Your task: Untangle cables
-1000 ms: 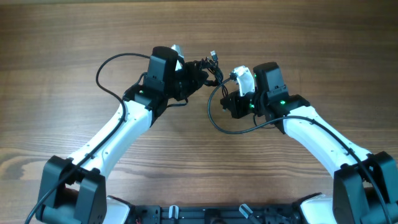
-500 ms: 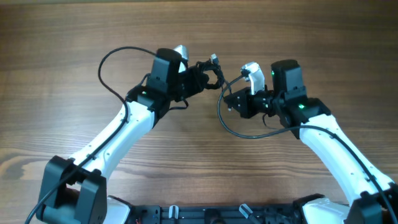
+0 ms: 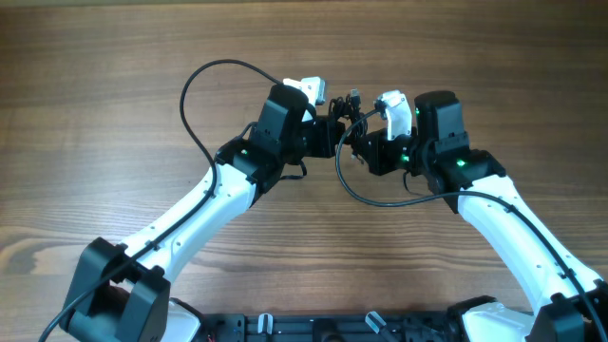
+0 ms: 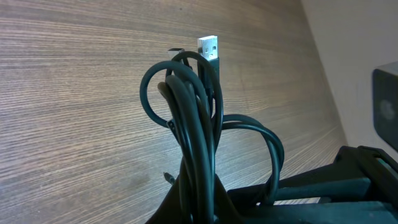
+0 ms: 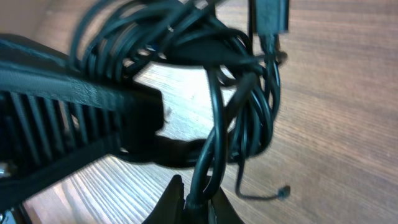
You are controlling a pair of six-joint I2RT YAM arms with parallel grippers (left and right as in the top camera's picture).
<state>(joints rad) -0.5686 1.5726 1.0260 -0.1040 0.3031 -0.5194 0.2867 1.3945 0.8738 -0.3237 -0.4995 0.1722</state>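
Since the frame one second ago, my left gripper (image 3: 328,133) has travelled to the right across the table (image 3: 114,57), carrying its load with it. My right gripper (image 3: 369,150) has shifted slightly right and up. The two now sit just beside each other near the far middle of the table, where earlier a clear gap separated them.

**Location of the cables.** The cables (image 3: 347,112) hang as one knotted black bundle between the two grippers, lifted off the wood.

**Left gripper state.** Jaws are narrowed to a clamp on the cables. In the left wrist view, the bundle (image 4: 193,124) rises from between my fingers as several parallel strands. One strand forms a loop on the left side and another a wider loop on the right. A silver USB plug (image 4: 208,46) stands upright at the top of the bundle.

**Right gripper state.** Jaws are likewise narrowed, gripping a strand of the cables. In the right wrist view, my right gripper (image 5: 193,205) pinches strands at the bottom edge of the frame. Above them the tangle (image 5: 242,118) crosses and wraps over itself. The ribbed black body of my left gripper (image 5: 62,124) fills the left side, touching the tangle. A thin lead ends in a small connector (image 5: 285,190) hanging free below the tangle.
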